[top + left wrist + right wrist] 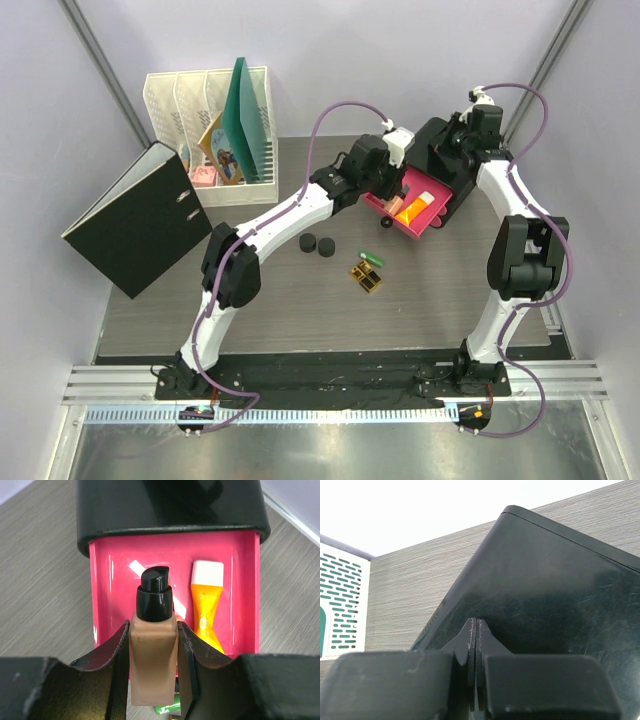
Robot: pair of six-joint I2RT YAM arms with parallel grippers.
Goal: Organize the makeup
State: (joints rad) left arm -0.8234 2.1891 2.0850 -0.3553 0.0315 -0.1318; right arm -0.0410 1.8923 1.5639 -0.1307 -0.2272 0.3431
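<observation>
- Top view: the left end effector [392, 193] reaches over the pink drawer [412, 232], which sticks out of the black box [440, 150]. The peach bottle [396, 206] and the orange tube [421, 207] are both at this drawer.
- Out on the worktop [300, 310], well apart from the drawer, sit two black jars [316, 245] side by side. The small green tube [372, 258] lies near them, with the gold-and-black cases [368, 279] just beside it.
- The right end effector [455, 140] is at the far side of the black box.
- Left wrist view: the two fingers [117, 650] are clamped on the sides of the peach bottle. Its black cap points into the drawer.
- The bottle is over the left half of the drawer. It is hard to tell if it rests on the drawer floor yet.
- The orange tube lies flat in the right half, with its white cap toward the box.
- Right wrist view: the right end effector's fingers are pressed together with nothing between them. They are close to the top of the black box, but it is hard to tell if they touch it.
- The step in hand looks like putting the peach bottle into the drawer.
- The next move calls for lowering the bottle into the free space beside the orange tube. Then the fingers must let go and lift away without bumping the tube.
- The jars, the green tube and the cases are not put away yet.
</observation>
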